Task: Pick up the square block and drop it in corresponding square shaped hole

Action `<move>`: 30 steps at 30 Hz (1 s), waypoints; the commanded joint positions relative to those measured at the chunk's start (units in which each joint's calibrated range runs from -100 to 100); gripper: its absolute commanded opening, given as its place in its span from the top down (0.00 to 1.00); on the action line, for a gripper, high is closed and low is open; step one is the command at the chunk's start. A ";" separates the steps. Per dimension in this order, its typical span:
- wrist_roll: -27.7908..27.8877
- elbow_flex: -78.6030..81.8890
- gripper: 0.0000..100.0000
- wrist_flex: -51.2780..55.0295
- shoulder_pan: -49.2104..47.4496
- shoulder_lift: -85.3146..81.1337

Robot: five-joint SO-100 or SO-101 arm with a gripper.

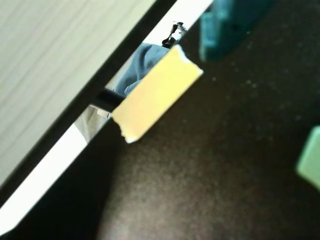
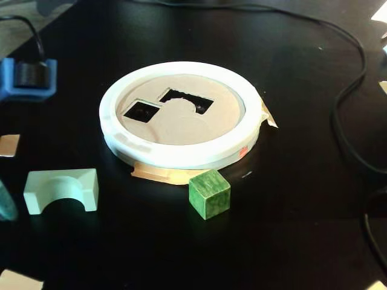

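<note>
In the fixed view a green square block (image 2: 209,193) stands on the black table just in front of a white round sorter (image 2: 124,140). Its tan lid has a square hole (image 2: 141,111) on the left and an arch-shaped hole (image 2: 187,101) beside it. The block and the sorter do not show in the wrist view. A fingertip shows at the fixed view's left edge. A pale ribbed surface (image 1: 55,65) fills the wrist view's upper left; I cannot tell whether it belongs to the gripper. Nothing shows as held.
A pale green arch block (image 2: 60,188) lies front left and shows at the wrist view's right edge (image 1: 311,157). The teal fingertip shows at the left edge. A blue holder (image 2: 27,78) stands back left. Tan tape scraps (image 1: 155,97) and cables (image 2: 347,90) lie around.
</note>
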 commanded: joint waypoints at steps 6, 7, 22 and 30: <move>0.10 -11.01 0.20 -1.71 -0.85 -0.62; 0.10 -12.29 0.20 -1.71 -0.85 -0.62; -0.78 -53.36 0.18 -1.61 -12.59 36.19; -11.28 -88.24 0.18 -0.30 -19.33 81.42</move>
